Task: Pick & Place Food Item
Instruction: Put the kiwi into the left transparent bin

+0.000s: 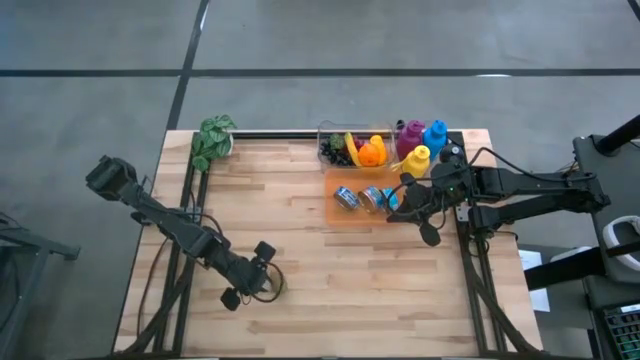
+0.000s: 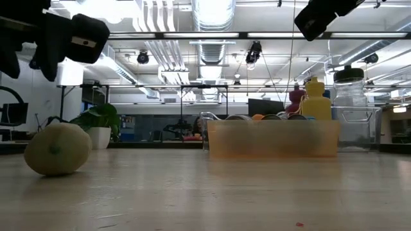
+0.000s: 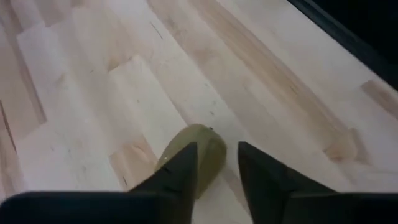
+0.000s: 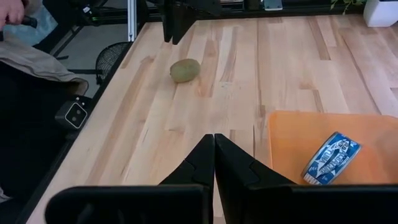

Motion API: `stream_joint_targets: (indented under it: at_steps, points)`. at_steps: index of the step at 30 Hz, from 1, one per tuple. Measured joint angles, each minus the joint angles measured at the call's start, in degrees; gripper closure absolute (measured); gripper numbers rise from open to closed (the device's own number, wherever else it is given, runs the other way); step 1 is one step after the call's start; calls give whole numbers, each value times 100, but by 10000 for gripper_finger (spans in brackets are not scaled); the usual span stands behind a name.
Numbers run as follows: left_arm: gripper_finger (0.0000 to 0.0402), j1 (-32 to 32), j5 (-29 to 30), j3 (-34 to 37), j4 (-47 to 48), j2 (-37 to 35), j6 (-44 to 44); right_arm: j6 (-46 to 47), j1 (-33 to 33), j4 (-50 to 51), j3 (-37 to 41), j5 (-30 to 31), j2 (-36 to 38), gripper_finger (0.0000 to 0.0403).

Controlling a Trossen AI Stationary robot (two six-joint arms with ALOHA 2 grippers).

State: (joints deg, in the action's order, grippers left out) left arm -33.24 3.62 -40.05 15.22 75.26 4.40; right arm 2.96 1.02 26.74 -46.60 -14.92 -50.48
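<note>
in the high view the green fruit (image 4: 185,70) is mostly hidden beneath the left gripper (image 1: 268,276), and only the right wrist and low views show it whole. in the left wrist view its lower part is covered by the two dark fingers (image 3: 180,171), and whether it is a kiwi or another fruit cannot be told. in the low view both arms are cut off at the upper edge, so only dark blocks are seen above the fruit (image 2: 58,149) and above the orange tray (image 2: 273,138).

the left arm is stretched from the table's left edge toward the near middle of the wooden table (image 1: 280,200), with its gripper pointed downward just above the fruit. its fingers are parted narrowly, and the fruit is seen in the gap and under the tips; it rests on the table, apart from the tray. no grip on it is shown.

the right arm is reached in from the right, its gripper (image 1: 405,200) held over the tray's right end (image 1: 345,215) with the fingers (image 4: 205,163) pressed together and nothing between them. a blue tin (image 4: 331,157) is seen lying in the tray.

the fruit is a rounded oval; in the right wrist view its long axis lies roughly across the table boards, slightly tilted.
</note>
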Motion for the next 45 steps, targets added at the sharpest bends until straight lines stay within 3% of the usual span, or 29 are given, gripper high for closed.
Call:
stream_joint_targets:
  at_steps: [11,22,32,41,45]
  points:
    - [164,218,-19,11,-68,538,357,0,0,-2,-1,-2,0,394]
    - [117,492,-18,11,-403,1166,907,0,2,0,0,-2,0,394]
    - [125,494,-24,-11,-663,1672,913,0,2,-2,1,-2,2,394]
    - [221,499,-27,-13,-660,1682,714,0,0,-2,2,-4,2,394]
    - [224,581,-21,-19,-669,1577,401,0,0,0,1,-2,2,394]
